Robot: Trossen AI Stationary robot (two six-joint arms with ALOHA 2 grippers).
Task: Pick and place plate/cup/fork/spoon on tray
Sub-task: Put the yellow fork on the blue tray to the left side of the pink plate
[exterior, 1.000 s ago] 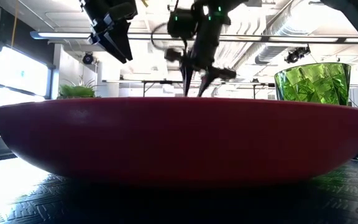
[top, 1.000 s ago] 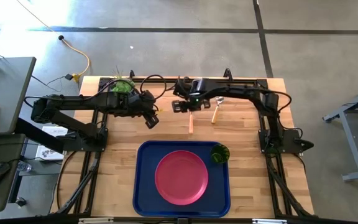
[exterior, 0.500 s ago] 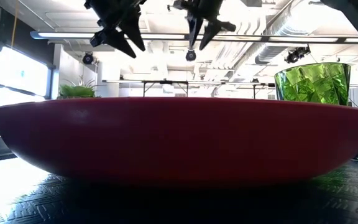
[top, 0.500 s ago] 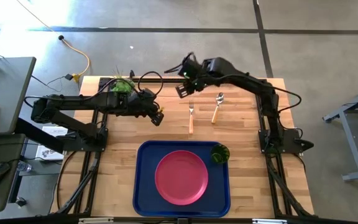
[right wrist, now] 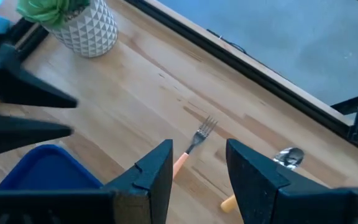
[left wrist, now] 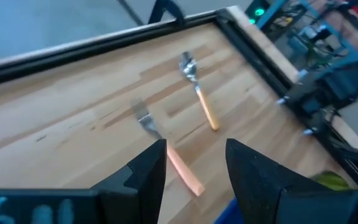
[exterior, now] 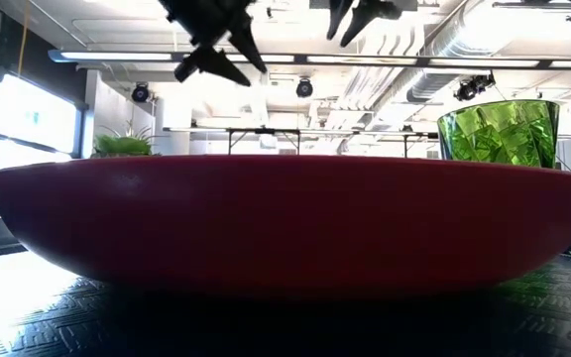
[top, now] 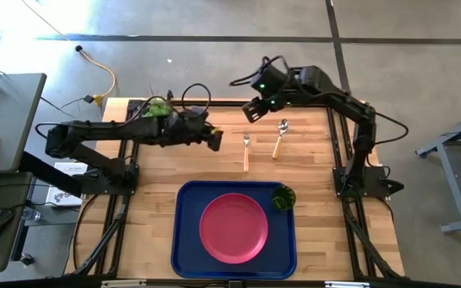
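The plate (top: 234, 227) and the cup (top: 283, 197) already sit on the tray (top: 186, 240), the cup in its far right corner, just beside the plate. What is left for me is the cutlery, so I judge the step in hand to be going for the fork (top: 246, 149).

It lies on the bare table (top: 318, 200) beyond the tray, tines pointing away from it, with the spoon (top: 278, 138) just beside it on the right, apart from it and roughly parallel.

My left tool (top: 214, 138) hangs above the table to the left of the fork, fingers parted and holding nothing; the fork shows between them in its wrist view. My right tool (top: 252, 108) is raised over the far edge of the table, near the fork's tines, also spread and empty.

Next, I think, one tool has to come down over the slim orange handle, line its fingers across it, and pinch low against the wood. The handle lies flat, so a shallow grip could slip.

The table is pale butcher-block with a black frame; a succulent in a pale pot (right wrist: 87, 23) stands at its far left. Around it are a grey concrete floor, a yellow cable (top: 102, 76), and what looks like a desk (top: 2, 120) to the left.
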